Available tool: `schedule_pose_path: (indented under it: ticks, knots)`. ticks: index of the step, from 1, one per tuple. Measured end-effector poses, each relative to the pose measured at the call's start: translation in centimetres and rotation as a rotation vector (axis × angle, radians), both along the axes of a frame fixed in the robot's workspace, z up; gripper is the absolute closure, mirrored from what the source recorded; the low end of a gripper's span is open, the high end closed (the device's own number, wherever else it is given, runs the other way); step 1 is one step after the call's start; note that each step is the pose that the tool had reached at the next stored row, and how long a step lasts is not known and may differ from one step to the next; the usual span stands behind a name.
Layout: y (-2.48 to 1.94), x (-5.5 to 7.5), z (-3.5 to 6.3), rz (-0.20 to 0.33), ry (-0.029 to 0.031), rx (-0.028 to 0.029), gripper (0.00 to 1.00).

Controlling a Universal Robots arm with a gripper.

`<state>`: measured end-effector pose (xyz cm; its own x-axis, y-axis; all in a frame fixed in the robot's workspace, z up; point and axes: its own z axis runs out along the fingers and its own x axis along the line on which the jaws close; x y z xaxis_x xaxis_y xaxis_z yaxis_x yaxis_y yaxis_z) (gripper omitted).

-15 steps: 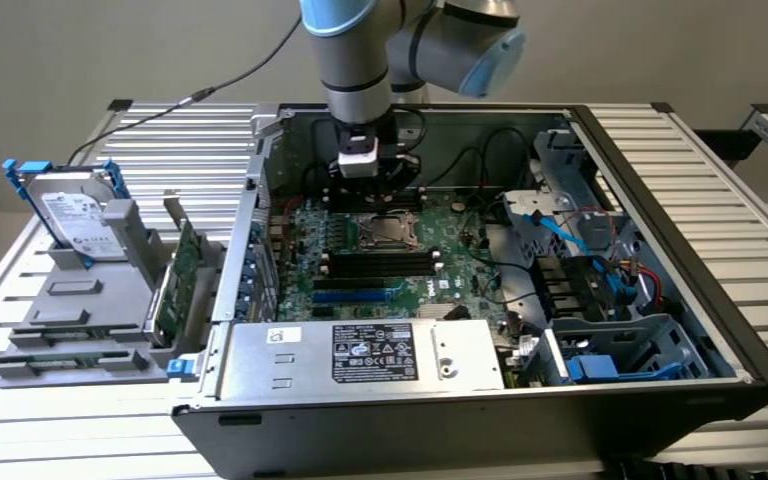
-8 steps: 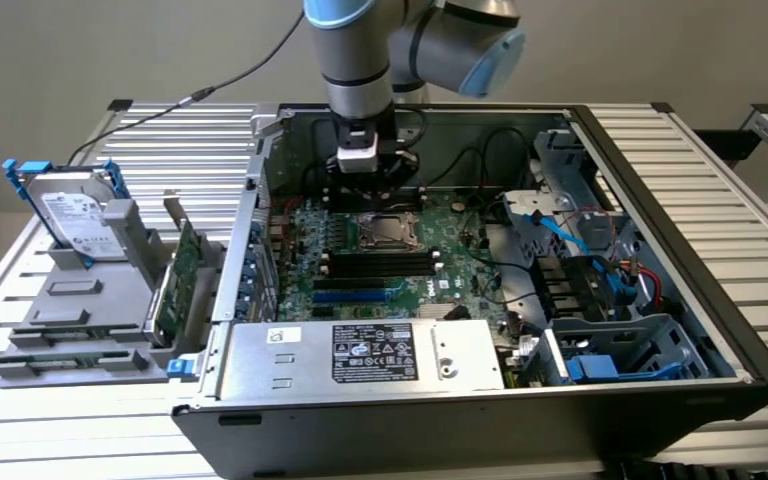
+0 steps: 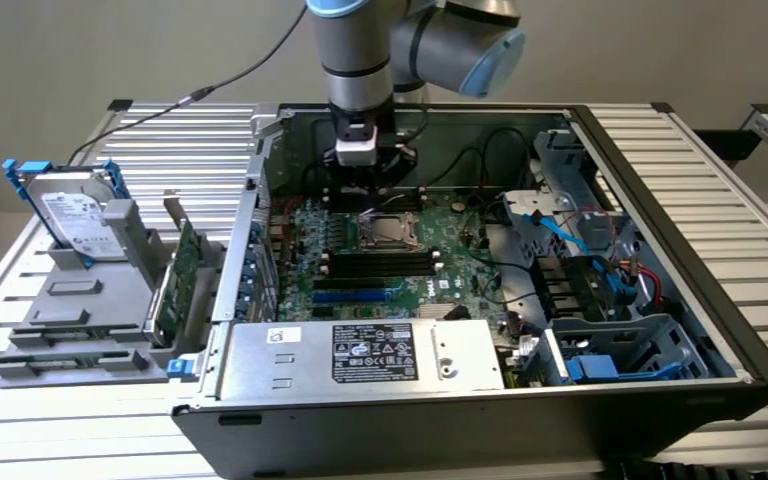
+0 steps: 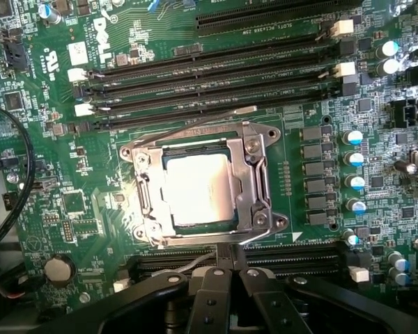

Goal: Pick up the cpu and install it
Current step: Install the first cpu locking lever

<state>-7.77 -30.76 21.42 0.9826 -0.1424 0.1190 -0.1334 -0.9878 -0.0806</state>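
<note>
I see the cpu [image 4: 195, 188] already seated in its socket [image 4: 259, 174], lever [image 4: 195, 125] apparently raised — my pincer [image 4: 228, 270] hovers near it, closed and holding nothing.

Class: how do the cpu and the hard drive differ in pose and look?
The cpu lies flat in its socket; the hard drive stands on edge in a grey holder. The cpu is bare metal; the hard drive bears a label and blue frame. Both are silver.

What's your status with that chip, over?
Claw shut, empty, beside the socket. Cpu sitting in socket. Nothing in the way.
</note>
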Motion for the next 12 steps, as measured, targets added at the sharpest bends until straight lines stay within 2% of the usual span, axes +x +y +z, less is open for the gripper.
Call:
schedule_pose_path:
  ticks: [12]
  knots:
    - [0.07,-0.56,0.42,0.013,0.0257,-0.0065,0.89]
